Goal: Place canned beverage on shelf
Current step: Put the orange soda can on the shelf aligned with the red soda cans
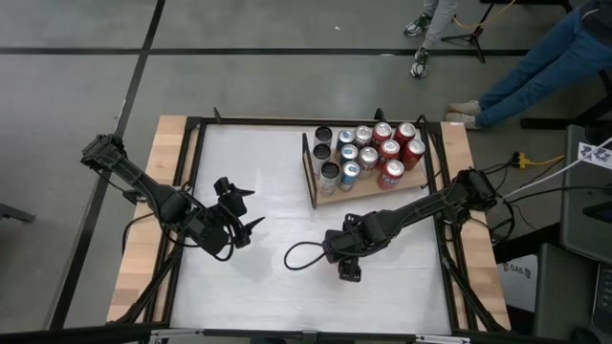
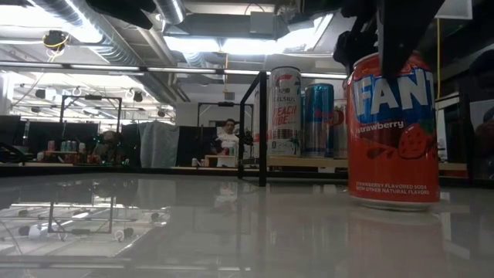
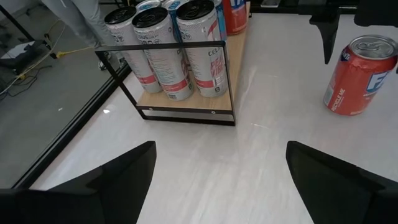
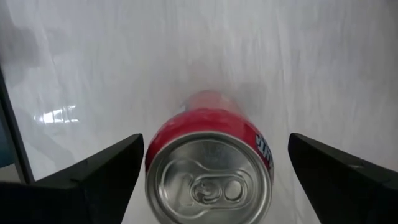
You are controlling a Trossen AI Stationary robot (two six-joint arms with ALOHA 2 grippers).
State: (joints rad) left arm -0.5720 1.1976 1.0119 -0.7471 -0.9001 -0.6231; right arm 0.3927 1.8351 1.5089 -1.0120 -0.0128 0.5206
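A red Fanta strawberry can point(image 2: 394, 131) stands upright on its base on the white table; it also shows in the left wrist view point(image 3: 359, 76). My right gripper point(image 4: 216, 142) is open just above it, with one finger on either side of the can's top point(image 4: 208, 183) and not touching it. In the high view the right gripper point(image 1: 349, 266) hides the can. The shelf point(image 1: 368, 195), a light wooden board with a black frame point(image 3: 168, 46) at its left end, carries several upright cans point(image 1: 368, 153). My left gripper point(image 1: 254, 208) is open and empty, left of the table's middle.
A black cable loop point(image 1: 301, 256) sticks out from my right gripper. A black rail point(image 1: 196, 191) frames the tabletop. The shelf's near strip point(image 1: 382, 197) is bare board. People's legs point(image 1: 535, 67) show beyond the far edge.
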